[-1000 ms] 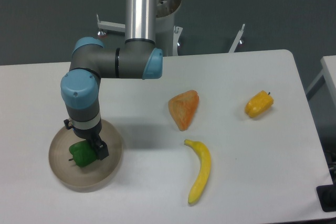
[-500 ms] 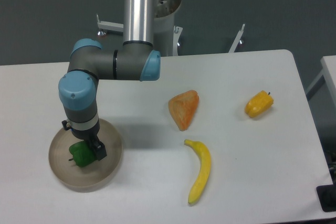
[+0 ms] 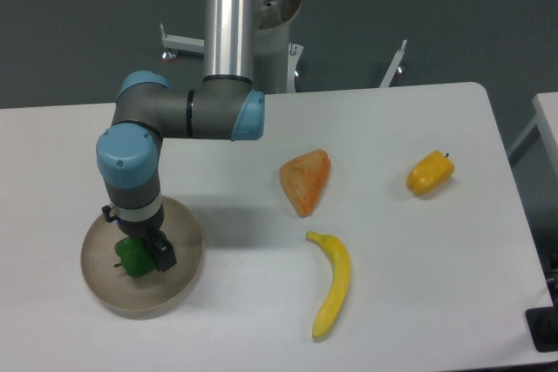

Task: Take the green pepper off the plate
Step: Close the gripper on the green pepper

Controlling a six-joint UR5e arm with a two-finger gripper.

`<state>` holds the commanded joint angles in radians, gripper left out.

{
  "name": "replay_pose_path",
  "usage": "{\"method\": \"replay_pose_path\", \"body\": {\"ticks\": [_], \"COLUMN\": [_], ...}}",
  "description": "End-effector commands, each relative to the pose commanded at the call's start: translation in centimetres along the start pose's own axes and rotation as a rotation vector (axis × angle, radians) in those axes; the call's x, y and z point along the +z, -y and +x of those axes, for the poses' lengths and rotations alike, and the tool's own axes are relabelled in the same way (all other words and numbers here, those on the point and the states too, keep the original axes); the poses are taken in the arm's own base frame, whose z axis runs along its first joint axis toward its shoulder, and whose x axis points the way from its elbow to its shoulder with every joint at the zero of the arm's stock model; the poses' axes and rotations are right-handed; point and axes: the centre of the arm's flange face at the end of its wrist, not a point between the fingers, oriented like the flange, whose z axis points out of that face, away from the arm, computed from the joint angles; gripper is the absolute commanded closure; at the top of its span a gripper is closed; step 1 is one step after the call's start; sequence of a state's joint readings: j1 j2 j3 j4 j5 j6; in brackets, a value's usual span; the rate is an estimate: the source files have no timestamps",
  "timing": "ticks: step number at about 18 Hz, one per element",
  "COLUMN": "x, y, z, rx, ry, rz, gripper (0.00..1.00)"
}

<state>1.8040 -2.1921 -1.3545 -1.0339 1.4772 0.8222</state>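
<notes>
I see the gripper [image 3: 139, 252] down over the plate [image 3: 179, 278], its fingers at the pepper [image 3: 133, 258]. I cannot tell whether they are clenched on it.

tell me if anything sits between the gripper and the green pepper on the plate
Nothing visible does. The gripper is already down at the green pepper, its dark finger against the pepper's right side on the plate. The other foods lie well off to the right on the table.
</notes>
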Motion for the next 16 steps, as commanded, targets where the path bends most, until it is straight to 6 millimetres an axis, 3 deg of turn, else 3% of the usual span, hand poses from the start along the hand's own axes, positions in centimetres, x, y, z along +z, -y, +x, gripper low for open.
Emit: {"method": "replay_pose_path", "body": {"ticks": [1, 4, 9, 13, 16], "x": [0.0, -0.2, -0.7, -2.5, -4.4], "y": [0.0, 0.0, 0.1, 0.1, -1.4], "z": [0.0, 0.1, 0.1, -0.3, -2.4], "rx": [0.0, 0.003, 0.013, 0.018, 0.024], "ry": [-0.001, -0.003, 0.001, 0.016, 0.04], "rz": [0.001, 0.006, 0.013, 0.026, 0.038], "gripper": [0.28, 0.41, 0.45, 0.45, 0.46]}}
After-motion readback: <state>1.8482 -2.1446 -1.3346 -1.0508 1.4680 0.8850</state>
